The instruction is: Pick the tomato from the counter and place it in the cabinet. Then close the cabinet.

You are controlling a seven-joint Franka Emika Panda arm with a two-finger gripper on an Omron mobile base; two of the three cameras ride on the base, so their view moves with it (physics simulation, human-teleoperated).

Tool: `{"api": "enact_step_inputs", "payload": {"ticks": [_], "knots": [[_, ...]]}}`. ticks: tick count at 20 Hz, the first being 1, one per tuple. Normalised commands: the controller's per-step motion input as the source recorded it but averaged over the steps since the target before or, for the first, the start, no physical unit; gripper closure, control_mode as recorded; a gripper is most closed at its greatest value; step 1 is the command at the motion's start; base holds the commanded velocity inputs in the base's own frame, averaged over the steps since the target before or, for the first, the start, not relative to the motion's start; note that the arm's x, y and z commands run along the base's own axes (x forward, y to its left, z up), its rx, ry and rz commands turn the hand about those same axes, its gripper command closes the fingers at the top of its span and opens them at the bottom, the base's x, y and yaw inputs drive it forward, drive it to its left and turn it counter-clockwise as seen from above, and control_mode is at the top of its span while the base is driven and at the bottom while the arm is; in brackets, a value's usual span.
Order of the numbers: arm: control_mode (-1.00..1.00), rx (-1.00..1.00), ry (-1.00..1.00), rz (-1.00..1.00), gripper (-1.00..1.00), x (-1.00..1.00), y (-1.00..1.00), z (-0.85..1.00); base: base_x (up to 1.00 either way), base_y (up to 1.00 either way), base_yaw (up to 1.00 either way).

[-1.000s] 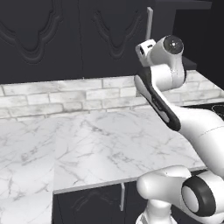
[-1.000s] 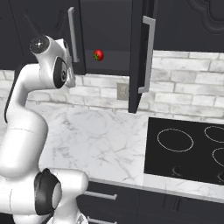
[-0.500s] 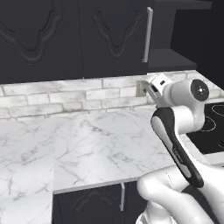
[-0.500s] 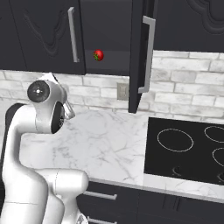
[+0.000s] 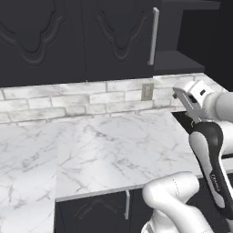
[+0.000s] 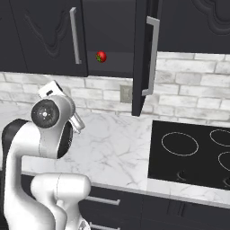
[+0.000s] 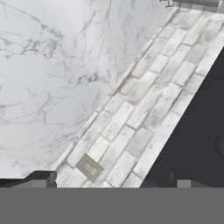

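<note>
OK, materials first. The counter [image 5: 113, 145] is a broad flat white marble slab with thin grey veins and a straight front edge. Behind it runs a backsplash [image 5: 68, 102] of rough whitish-grey brick with a small square outlet plate [image 5: 147, 91] set in it. The cabinet [image 6: 112, 36] above is matte black, its doors carved with curving relief, each with a long vertical silver bar handle; in the right base view the right door [image 6: 143, 58] stands swung out edge-on, the left door [image 6: 49, 36] flat against the front. Between them is a dark opening. To the right of the marble lies a glossy black cooktop [image 6: 188, 152] with thin white ring marks. Base cabinets [image 5: 91, 211] under the slab are black with short silver handles.

The tomato [image 6: 101, 56] is small, round, glossy red with a green cap, sitting on the dark shelf inside the open cabinet, just right of the left door's handle.

The gripper [image 7: 111, 181] is down at backsplash height, well below the tomato and apart from it. In the hand view its two dark tips sit far apart at the bottom edge, so jaws spread wide, nothing between them; they face the brick, the outlet plate and the marble.
</note>
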Motion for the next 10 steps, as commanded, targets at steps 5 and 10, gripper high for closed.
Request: {"api": "enact_step_inputs", "payload": {"ticks": [5, 10], "knots": [[-1.00, 0.04, 0.01, -0.01, -1.00, -0.57, -0.60, 0.36, 0.00, 0.00, 0.00], [-1.00, 0.02, 0.00, -0.11, -1.00, -0.74, -0.55, 0.05, 0.00, 0.00, 0.00]]}}
